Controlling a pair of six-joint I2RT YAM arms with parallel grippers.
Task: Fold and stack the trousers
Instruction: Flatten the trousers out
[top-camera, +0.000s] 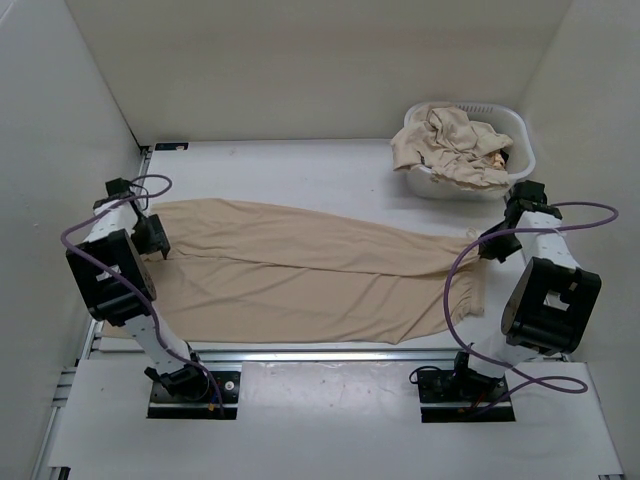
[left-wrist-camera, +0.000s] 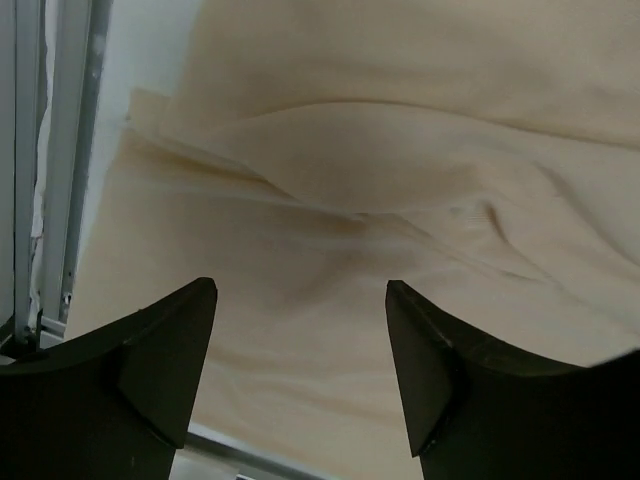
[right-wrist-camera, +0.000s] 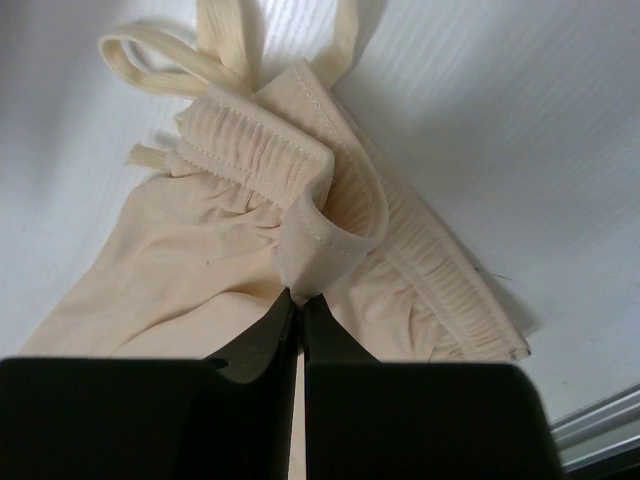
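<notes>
Beige trousers (top-camera: 300, 270) flat on worktop (top-camera: 300, 175), nearer than basket (top-camera: 520, 165) | right gripper (right-wrist-camera: 298, 298) pressed together, pinching waistband (right-wrist-camera: 330, 240) | left gripper (left-wrist-camera: 300, 290) spread over leg ends (top-camera: 185, 270), far from basket | advice: clamp hems first, lift both ends level, fold evenly.

One pair of trousers (top-camera: 300, 270) — one basket (top-camera: 522, 140)

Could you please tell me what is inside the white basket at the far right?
Crumpled beige cloth fills the basket, draping over its rim. Anything beneath the heap is hidden.
</notes>
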